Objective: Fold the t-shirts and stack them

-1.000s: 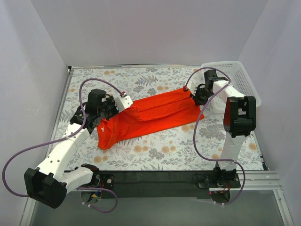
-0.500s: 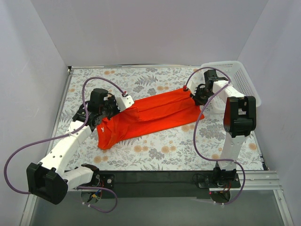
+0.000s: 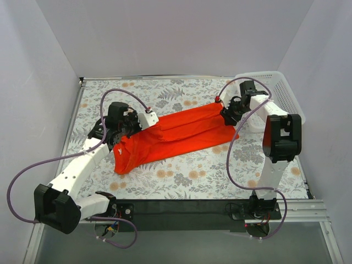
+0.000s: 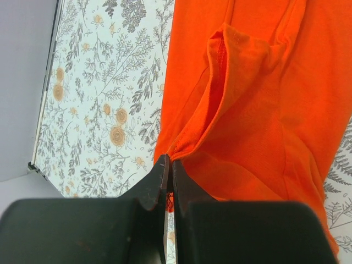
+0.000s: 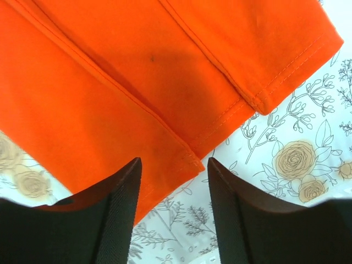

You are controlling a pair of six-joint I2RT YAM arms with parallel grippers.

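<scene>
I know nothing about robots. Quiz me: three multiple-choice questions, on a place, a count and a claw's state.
1. Where is the white basket?
A) near left corner
B) far right corner of the table
C) table's middle

2. How many t-shirts show?
A) one
B) two
C) three

3. The right gripper is:
A) shut on cloth
B) hidden
C) open

1 B: it sits far right in the top view.
2 A: only one lies spread out.
3 C: its fingers stand apart over the hem.
</scene>
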